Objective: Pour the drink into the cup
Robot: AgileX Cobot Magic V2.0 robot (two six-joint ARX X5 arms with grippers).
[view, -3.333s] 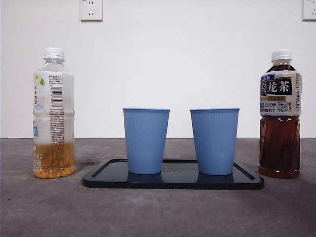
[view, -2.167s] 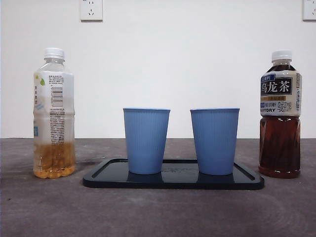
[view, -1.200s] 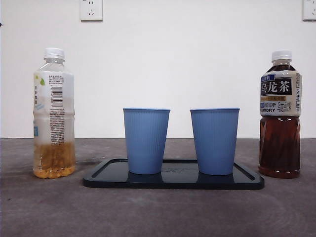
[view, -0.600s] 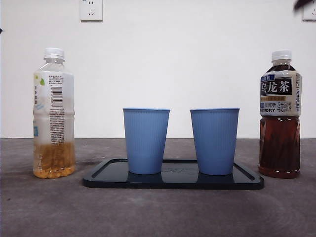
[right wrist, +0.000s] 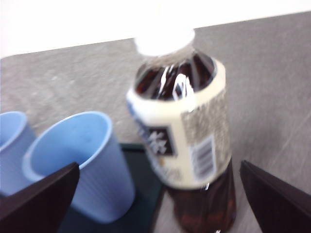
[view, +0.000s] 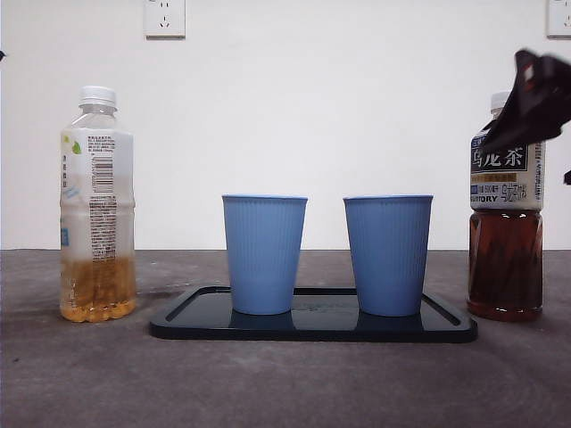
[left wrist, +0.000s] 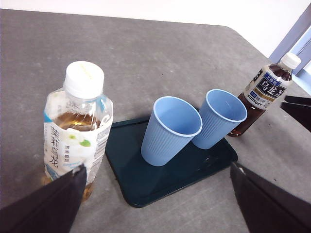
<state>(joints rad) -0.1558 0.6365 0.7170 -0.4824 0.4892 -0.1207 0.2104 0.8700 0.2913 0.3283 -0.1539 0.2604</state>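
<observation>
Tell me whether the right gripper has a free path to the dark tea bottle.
Probably yes. The right gripper is open, with the dark tea bottle straight ahead between its jaws, upright beside the tray. The nearest blue cup stands off to one side.

Words on the two bottles

The dark tea bottle (view: 506, 234), near the right edge of the table, has a label with big white Chinese letters 乌龙茶, and in the left wrist view the small word SUNTORY shows under them. The light tea bottle (view: 97, 203), near the left edge of the table, has a barcode and rows of tiny print too small to read; its other side shows green Chinese letters I cannot make out.
</observation>
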